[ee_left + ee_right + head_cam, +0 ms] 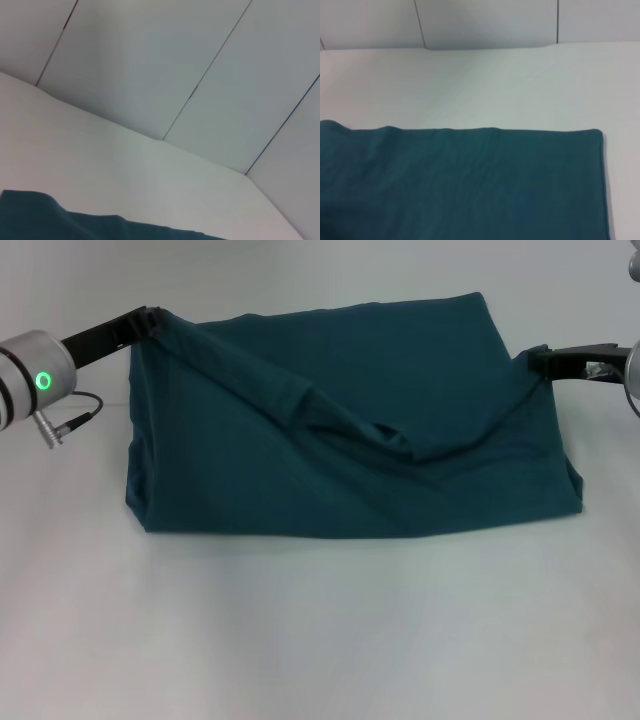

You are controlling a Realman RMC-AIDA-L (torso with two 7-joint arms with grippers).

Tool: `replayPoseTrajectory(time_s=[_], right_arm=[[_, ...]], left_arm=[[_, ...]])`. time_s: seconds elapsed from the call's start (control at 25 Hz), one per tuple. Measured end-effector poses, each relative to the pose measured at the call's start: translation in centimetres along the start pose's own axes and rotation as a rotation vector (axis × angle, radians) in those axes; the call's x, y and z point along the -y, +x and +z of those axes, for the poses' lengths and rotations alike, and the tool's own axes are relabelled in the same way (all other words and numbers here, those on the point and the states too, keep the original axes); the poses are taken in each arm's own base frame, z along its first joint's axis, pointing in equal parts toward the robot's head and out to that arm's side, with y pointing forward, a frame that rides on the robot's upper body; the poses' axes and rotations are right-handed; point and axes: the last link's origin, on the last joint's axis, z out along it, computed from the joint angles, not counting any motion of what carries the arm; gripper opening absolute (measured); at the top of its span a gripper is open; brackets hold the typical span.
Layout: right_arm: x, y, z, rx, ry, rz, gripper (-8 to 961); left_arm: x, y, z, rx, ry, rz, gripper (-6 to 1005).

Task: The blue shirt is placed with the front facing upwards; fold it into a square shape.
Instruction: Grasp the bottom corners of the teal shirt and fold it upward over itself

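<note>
Reaching inward from opposite sides: left pincer (152, 318) and right pincer (533, 360) each pinching blue shirt (340, 430) edge, lifted.

I have both arms reaching in from opposite sides in the head view. My left gripper (150, 317) comes in from the left at a shallow upward slant, its black fingers pinched on a raised corner of the blue shirt (350, 440); the silver wrist behind it shows a green ring light. My right gripper (535, 360) reaches in nearly level from the right, its dark fingers clamped on the shirt's edge there. Neither wrist view shows its own fingers.
</note>
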Motion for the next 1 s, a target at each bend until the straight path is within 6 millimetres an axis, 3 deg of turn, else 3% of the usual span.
replayPoseTrajectory(time_s=[0.2, 0.64, 1.0], right_arm=[[-0.3, 0.4, 0.3, -0.004, 0.004, 0.000, 25], [-0.9, 2.3, 0.7, -0.028, 0.020, 0.002, 25], [-1.0, 3.3, 0.9, -0.042, 0.039, -0.001, 24]], left_arm=[[-0.3, -1.1, 0.3, -0.009, 0.008, -0.009, 71], [1.0, -4.5, -0.6, -0.038, 0.060, -0.062, 74], [1.1, -5.6, -0.7, -0.041, 0.062, -0.068, 75]])
